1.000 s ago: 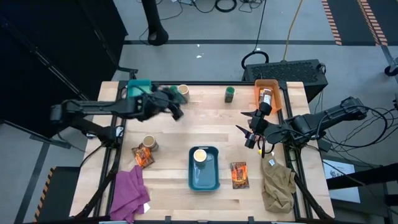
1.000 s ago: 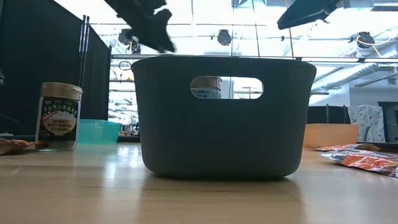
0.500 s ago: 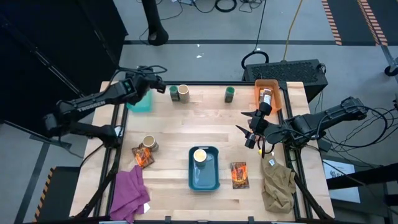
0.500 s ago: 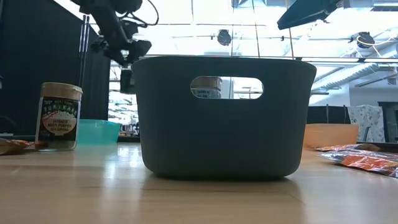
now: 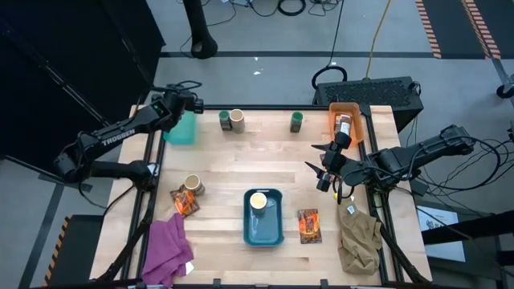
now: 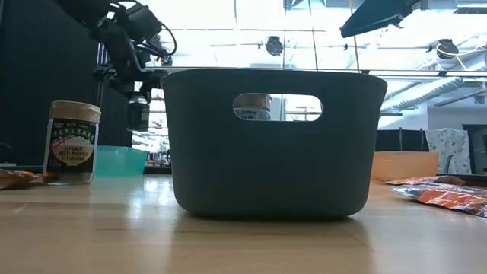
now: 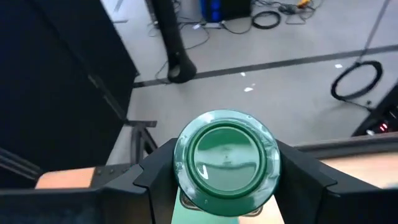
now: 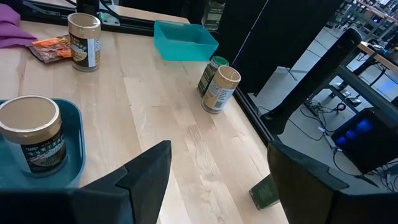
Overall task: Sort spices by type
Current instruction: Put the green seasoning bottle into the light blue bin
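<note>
Left wrist view shows the left gripper (image 7: 227, 186) clamping a green jar (image 7: 226, 163) lid-up directly over the teal bin (image 5: 181, 130) at the bench's far-left corner, while the right gripper (image 5: 319, 172) waits open mid-bench.

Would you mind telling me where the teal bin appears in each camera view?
High view: teal bin at the table's far left corner, under the left gripper.
Low view: far left, behind the cream-topped jar.
Left wrist view: cannot tell.
Right wrist view: upper middle.
Shared landmark: that cream-topped jar.
</note>
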`<state>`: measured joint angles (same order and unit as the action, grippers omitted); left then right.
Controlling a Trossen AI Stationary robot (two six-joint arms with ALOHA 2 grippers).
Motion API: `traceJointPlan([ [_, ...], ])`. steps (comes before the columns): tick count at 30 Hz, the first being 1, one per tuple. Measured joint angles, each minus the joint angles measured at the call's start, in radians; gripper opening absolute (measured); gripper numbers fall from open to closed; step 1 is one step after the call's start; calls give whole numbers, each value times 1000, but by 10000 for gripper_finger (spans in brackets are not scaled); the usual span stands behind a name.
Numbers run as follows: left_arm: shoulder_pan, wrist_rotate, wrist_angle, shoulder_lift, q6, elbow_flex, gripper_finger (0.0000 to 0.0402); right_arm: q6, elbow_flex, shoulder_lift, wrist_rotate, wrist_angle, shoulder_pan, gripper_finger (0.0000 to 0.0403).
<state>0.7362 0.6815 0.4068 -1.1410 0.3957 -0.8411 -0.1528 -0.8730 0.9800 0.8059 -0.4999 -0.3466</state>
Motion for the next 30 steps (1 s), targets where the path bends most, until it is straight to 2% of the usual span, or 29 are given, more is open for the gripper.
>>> traceJointPlan([
  [10,95,-32,-1,0,46,72,209,-49,0,0,0,-34,0,249],
  [18,144,-81,-72,0,68,151,209,-76,0,0,-1,-54,0,249],
  [23,149,-118,-157,1,71,204,209,-83,0,0,-1,-56,0,249],
  [30,157,-144,-153,-1,72,214,209,-81,0,0,0,-56,0,249],
])
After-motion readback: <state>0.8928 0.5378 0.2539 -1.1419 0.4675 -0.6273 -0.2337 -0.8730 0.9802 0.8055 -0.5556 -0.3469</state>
